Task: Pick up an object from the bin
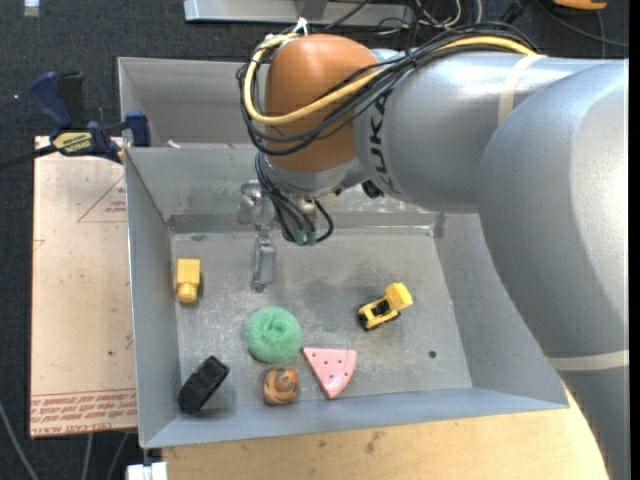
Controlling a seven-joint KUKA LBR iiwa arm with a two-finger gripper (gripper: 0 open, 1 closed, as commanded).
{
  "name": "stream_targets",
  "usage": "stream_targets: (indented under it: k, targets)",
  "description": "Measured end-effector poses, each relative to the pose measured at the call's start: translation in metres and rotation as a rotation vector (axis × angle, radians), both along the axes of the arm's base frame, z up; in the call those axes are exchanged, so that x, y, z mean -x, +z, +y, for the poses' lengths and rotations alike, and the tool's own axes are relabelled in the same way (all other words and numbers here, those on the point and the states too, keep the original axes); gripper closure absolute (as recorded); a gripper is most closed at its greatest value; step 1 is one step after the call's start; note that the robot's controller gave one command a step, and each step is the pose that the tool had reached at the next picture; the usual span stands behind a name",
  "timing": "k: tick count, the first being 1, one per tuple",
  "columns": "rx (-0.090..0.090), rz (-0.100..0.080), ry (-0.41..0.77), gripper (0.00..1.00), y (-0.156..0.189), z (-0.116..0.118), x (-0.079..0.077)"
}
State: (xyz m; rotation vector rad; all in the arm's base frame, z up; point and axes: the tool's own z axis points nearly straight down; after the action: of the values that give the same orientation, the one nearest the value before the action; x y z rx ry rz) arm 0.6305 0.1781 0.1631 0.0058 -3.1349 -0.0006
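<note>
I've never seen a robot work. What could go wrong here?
The gripper is above bare floor of the grey metal bin, between the yellow rectangular block and the green fuzzy ball; dropping straight down, it may close on nothing. That ball, the pink triangular wedge and the small brown round toy lie close together, so grabbing one could knock a neighbour.

Dark carpet (70,38), grey metal bar (250,8)

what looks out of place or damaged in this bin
Nothing stands out. The yellow block, green fuzzy ball, pink triangular wedge, brown lump, black chunk and yellow toy vehicle lie loose on the floor of the grey metal bin, none visibly broken or spilled. The gripper hangs over bare floor.
</note>
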Motion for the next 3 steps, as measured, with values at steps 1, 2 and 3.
stream_targets:
  k: [1, 2, 3]
  targets:
    - [-0.001, -0.008, -0.003, 0.00, 0.005, -0.001, -0.002]
    - [-0.006, -0.022, 0.019, 0.00, -0.011, -0.009, 0.008]
    - [-0.001, -0.009, 0.062, 0.00, -0.078, -0.053, 0.040]
